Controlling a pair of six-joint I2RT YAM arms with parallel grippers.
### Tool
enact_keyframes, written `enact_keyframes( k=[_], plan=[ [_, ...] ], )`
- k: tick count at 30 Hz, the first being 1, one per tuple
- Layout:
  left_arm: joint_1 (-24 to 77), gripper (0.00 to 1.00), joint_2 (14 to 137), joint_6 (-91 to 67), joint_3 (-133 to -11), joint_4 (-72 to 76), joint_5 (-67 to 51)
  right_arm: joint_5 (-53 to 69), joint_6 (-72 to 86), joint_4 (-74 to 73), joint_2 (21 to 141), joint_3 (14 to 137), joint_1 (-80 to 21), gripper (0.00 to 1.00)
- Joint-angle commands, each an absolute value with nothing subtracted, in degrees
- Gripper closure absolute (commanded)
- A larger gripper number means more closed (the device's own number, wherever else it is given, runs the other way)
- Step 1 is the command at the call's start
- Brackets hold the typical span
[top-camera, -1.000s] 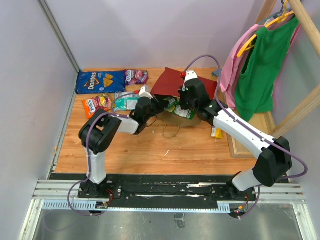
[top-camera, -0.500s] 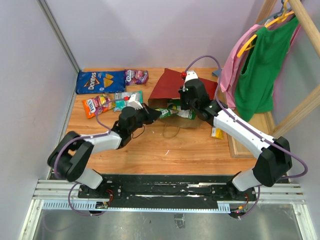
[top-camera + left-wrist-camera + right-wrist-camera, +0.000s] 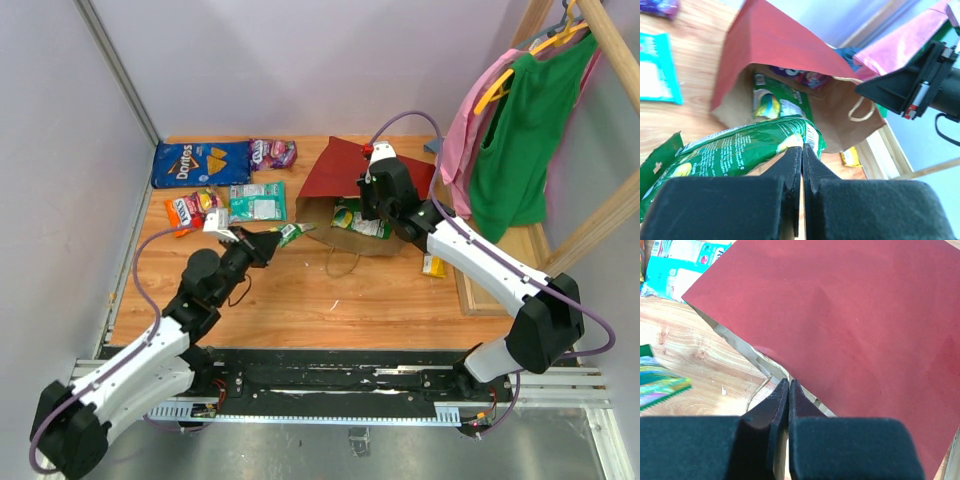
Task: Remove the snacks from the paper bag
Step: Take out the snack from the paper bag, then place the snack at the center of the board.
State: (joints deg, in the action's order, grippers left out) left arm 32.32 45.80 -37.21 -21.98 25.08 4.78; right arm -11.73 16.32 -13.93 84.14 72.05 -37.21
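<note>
The paper bag (image 3: 345, 172) lies on its side, red outside, its brown mouth facing the near edge. My right gripper (image 3: 368, 200) is shut on the bag's upper rim (image 3: 790, 374), holding the mouth up. My left gripper (image 3: 272, 240) is shut on a green snack packet (image 3: 740, 147), which hangs outside the bag to the left of its mouth (image 3: 290, 233). Another green packet (image 3: 775, 102) and a purple one (image 3: 800, 75) lie inside the bag. On the table to the left are the blue Doritos bag (image 3: 200, 162), a purple packet (image 3: 272, 152), an orange one (image 3: 192, 210) and a teal one (image 3: 257, 202).
A yellow bar (image 3: 433, 265) lies right of the bag beside a wooden rack base. Green (image 3: 520, 130) and pink (image 3: 470, 120) clothes hang on the rack at the right. A loop handle (image 3: 343, 262) trails in front of the bag. Walls close in at the left and back.
My left arm has drawn back toward the near left, pulling the green packet out of the bag's mouth. The right arm has kept its hold on the rim.
</note>
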Motion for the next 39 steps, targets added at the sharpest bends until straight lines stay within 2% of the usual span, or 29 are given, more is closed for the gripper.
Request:
enact_keyframes(
  k=[1,7,10,13,15,20,27,33,39],
  plan=[
    [31.90,1.00,35.93,-36.98,-21.34,10.68,17.60,-11.94,16.94,-13.16,83.67,71.37,-36.47,0.99],
    [31.90,0.99,28.90,-47.54,-29.49,-17.67,43.40,-10.89,17.45,-13.29,84.19,71.64,-36.47,0.99],
    [31.82,0.97,31.53,-53.39,-35.41,-31.59,53.65,-10.46,17.84,-13.31,84.33,71.79,-36.47,0.99],
    [30.64,0.98,37.19,-56.07,-40.09,-38.93,57.65,-9.93,18.19,-13.34,84.58,71.98,-36.51,0.99],
    [27.01,0.99,42.16,-57.84,-42.62,-41.68,55.50,-9.36,18.39,-13.40,84.72,72.16,-36.48,0.99],
    [16.26,0.99,48.00,-55.87,-43.19,-35.87,37.82,-9.10,18.27,-14.08,84.74,72.58,-36.56,0.99],
    [13.53,0.99,48.53,-58.74,-43.06,-34.86,37.63,-9.77,17.47,-14.57,84.03,72.23,-36.53,0.99],
    [6.90,0.99,51.44,-53.62,-39.47,-27.50,21.42,-8.25,17.95,-14.05,84.71,72.26,-36.52,0.99],
    [2.38,0.99,55.38,-53.88,-37.42,-23.84,14.37,-9.14,17.35,-14.26,83.58,71.89,-36.56,0.99]
  ],
)
